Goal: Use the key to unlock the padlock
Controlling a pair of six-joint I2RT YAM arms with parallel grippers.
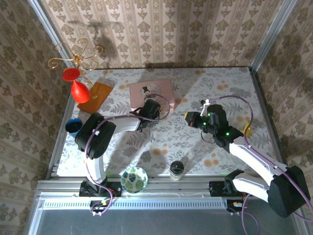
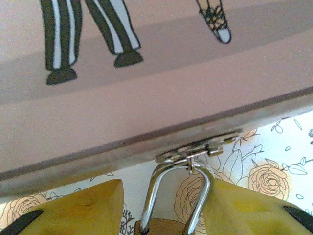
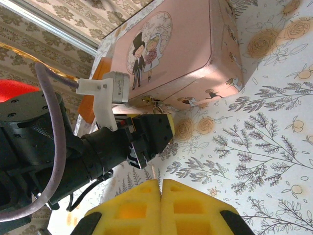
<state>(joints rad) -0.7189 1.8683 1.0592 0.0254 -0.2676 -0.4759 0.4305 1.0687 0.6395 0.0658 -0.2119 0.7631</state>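
Observation:
The pink box (image 3: 181, 44) with the top-hatted figure on its lid lies at the back middle of the table (image 1: 166, 142). The small brass padlock (image 2: 161, 227) hangs by its silver shackle (image 2: 150, 196) from the box's front hasp. My left gripper (image 2: 164, 208) sits around it, the right yellow pad (image 2: 244, 205) touching the shackle. In the right wrist view the left gripper (image 3: 164, 120) stands at the box's front edge. My right gripper (image 3: 160, 183) is shut on the key (image 3: 157, 172), whose thin tip pokes out towards the left gripper, a short way off.
At the back left stand a gold wire stand (image 1: 78, 54), red cones (image 1: 80, 90) and an orange box (image 1: 95, 95). A blue bowl (image 1: 73, 125) sits at the left edge. A patterned dish (image 1: 134, 179) and a small jar (image 1: 177, 168) rest near the front edge.

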